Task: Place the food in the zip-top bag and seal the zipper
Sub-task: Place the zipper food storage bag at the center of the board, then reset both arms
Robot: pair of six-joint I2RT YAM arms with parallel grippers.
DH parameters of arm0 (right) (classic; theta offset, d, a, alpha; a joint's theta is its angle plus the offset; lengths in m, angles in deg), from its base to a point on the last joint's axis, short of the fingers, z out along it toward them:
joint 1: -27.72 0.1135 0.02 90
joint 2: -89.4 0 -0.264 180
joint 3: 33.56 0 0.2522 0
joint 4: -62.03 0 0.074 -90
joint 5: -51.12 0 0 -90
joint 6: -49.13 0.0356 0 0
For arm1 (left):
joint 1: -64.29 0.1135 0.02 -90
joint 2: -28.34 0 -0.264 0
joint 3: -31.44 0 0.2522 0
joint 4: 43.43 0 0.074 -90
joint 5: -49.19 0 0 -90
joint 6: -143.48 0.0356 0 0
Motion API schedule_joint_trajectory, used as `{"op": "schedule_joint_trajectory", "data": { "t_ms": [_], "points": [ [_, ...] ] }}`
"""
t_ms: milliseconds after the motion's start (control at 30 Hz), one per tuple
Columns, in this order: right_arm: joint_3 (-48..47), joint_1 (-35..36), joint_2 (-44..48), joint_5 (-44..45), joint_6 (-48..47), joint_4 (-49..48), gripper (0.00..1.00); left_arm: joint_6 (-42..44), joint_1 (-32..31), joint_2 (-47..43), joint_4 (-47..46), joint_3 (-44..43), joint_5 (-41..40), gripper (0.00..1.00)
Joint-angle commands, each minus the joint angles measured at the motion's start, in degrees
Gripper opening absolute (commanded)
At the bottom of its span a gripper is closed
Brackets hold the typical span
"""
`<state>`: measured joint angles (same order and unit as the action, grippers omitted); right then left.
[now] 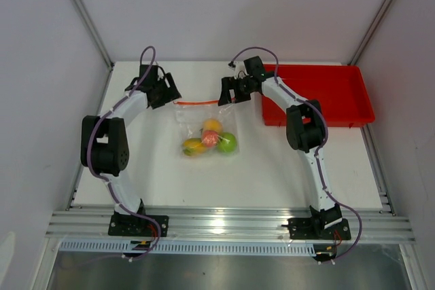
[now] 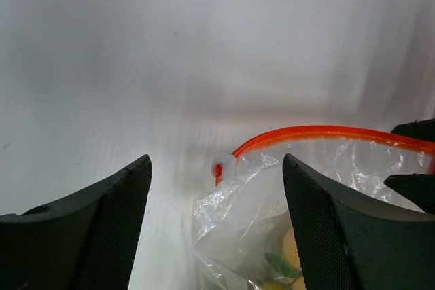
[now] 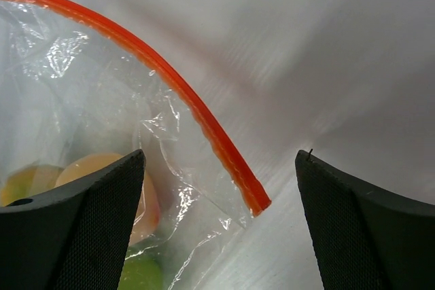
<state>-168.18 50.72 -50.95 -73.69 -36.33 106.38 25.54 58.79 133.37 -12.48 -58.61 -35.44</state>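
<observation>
The clear zip-top bag (image 1: 204,123) lies flat mid-table with the food inside: a green apple (image 1: 227,142), a yellow mango (image 1: 194,146) and two orange peach-like fruits (image 1: 212,127). Its orange-red zipper (image 1: 197,102) runs as one line along the far edge. My left gripper (image 1: 165,91) is open at the bag's left corner, with the white slider (image 2: 224,166) between its fingers, untouched. My right gripper (image 1: 228,93) is open at the right corner, and the zipper's end (image 3: 255,198) lies loose between its fingers. The wrist views show the bag (image 2: 238,222) and fruit (image 3: 95,168) below.
A red rectangular tray (image 1: 340,89) sits at the back right, close behind my right arm. White walls and metal rails enclose the table on the left, right and back. The right gripper's dark fingers (image 2: 414,130) show at the right edge of the left wrist view.
</observation>
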Motion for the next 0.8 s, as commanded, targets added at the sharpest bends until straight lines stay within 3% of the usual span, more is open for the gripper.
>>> {"op": "schedule_joint_trajectory", "data": {
  "t_ms": [0,167,400,567,767],
  "points": [
    [-2.01,-0.24,2.54,4.91,-1.20,1.67,0.93,1.14,0.31,-2.11,0.30,-3.69,-5.71,0.81],
    [-1.49,-0.33,4.91,11.77,-1.46,3.60,0.94,-0.35,0.31,-8.34,-1.72,-0.80,-11.51,0.83],
    [4.22,-0.51,12.90,17.58,1.00,2.11,0.99,-3.00,-0.65,-21.35,-6.12,10.46,-11.96,0.88],
    [13.86,0.63,20.98,21.53,2.49,1.67,0.99,-3.08,-3.37,-29.69,-4.97,14.06,-10.12,0.88],
    [30.48,5.72,37.32,34.27,4.07,-1.14,0.99,-5.54,-7.85,-39.45,-6.99,21.35,-3.79,0.93]
  ]
}}
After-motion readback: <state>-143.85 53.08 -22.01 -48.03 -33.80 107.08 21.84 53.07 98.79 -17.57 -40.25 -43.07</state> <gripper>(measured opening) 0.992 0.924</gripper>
